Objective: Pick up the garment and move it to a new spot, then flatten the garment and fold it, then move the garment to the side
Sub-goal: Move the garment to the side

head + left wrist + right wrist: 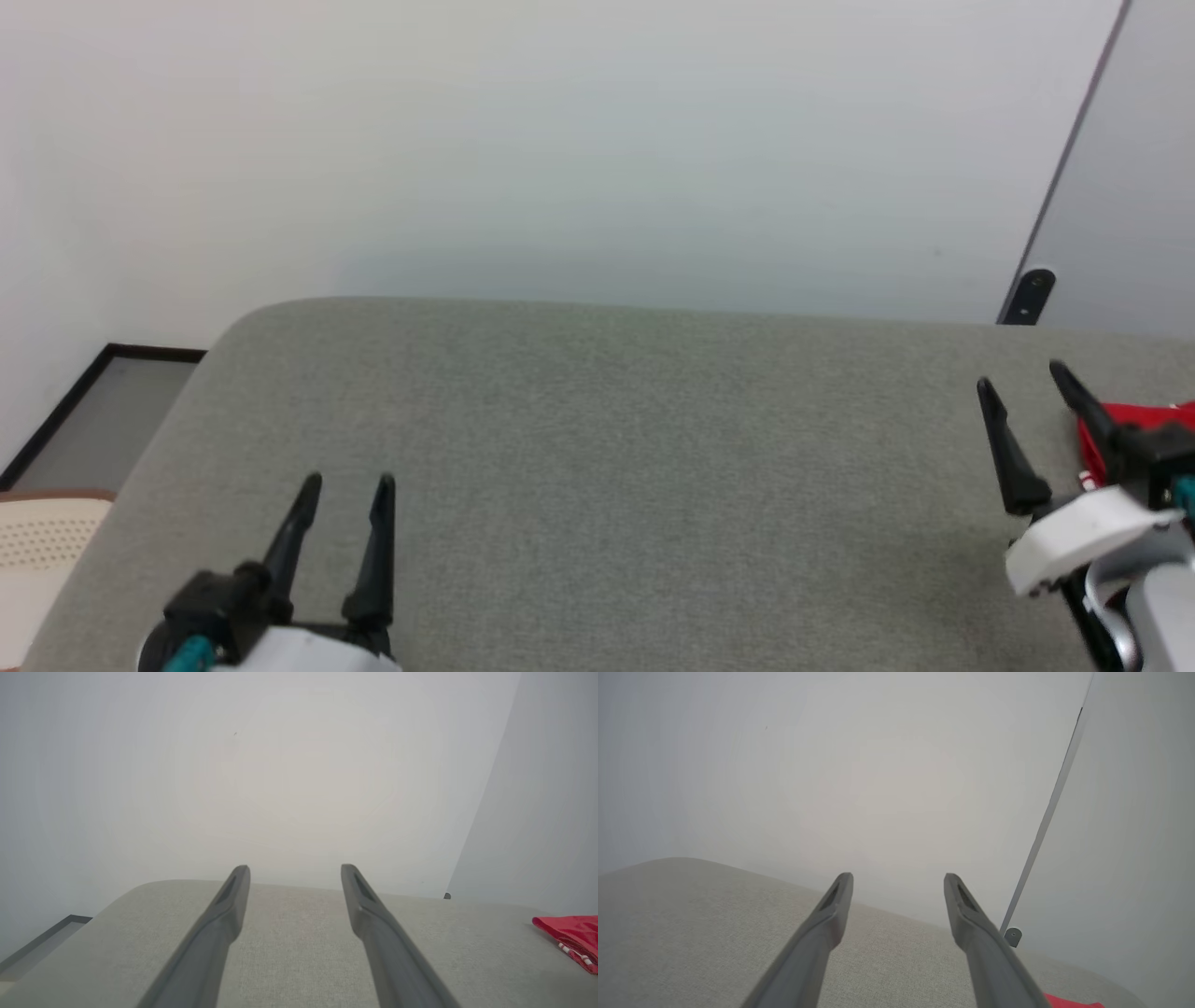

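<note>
Garment (1144, 415), mostly cut off at right edge, lies partly behind right jaws; both pairs wide.

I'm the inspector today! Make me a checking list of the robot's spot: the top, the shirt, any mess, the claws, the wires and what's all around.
Surface: grey fabric top, smooth, with a rounded far-left corner.
Job's things: red garment at the far right edge, only partly in view, just beyond the right gripper's fingers.
Clutter: nothing seen.
Grippers: left gripper and right gripper are both open and hold nothing.
Cables: nothing seen lying loose.
Surroundings: pale wall behind, grey panel at right, cream perforated object at lower left.
</note>
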You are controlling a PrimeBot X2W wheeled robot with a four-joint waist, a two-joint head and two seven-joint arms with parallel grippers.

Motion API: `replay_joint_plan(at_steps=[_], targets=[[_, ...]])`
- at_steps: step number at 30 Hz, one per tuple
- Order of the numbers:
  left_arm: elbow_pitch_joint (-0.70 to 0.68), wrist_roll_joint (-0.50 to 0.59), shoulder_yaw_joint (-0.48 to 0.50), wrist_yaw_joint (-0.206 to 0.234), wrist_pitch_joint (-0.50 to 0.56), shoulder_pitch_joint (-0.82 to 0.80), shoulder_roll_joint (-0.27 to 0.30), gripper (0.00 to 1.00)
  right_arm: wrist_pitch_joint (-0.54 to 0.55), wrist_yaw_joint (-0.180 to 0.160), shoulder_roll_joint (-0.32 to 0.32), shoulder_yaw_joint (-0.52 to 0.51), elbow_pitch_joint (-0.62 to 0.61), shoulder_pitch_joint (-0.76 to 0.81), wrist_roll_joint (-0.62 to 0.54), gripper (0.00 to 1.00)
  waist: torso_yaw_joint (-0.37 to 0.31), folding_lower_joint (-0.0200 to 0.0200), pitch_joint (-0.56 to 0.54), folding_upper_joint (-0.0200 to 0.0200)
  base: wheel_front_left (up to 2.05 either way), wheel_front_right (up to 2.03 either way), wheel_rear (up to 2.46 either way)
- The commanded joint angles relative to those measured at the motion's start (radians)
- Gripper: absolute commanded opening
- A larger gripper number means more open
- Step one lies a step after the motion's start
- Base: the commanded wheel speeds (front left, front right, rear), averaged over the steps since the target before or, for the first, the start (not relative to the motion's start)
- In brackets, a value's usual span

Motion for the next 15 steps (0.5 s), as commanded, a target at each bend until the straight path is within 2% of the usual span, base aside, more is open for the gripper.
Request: replay_joint_plan(at_steps=[1, 9, 15], targets=[[-0.002, 0.008, 0.007, -0.005, 0.0, 0.022, -0.006, 1.0, -0.006, -0.002, 0.017, -0.021, -0.008, 0.024, -0.01, 1.0, 0.01, 0.0, -0.006, 0.0, 0.0, 0.0, 0.0], [0.011, 0.057, 0.022, -0.032, 0.0, 0.049, -0.043, 1.0, -0.008, -0.002, 0.107, -0.148, -0.073, 0.163, -0.045, 1.0, 0.031, 0.0, -0.013, 0.0, 0.0, 0.0, 0.0], [0.041, 0.077, 0.033, -0.046, 0.0, 0.051, -0.059, 1.0, -0.008, -0.002, 0.14, -0.167, -0.078, 0.219, -0.066, 1.0, 0.027, 0.0, -0.015, 0.0, 0.0, 0.0, 0.0]])
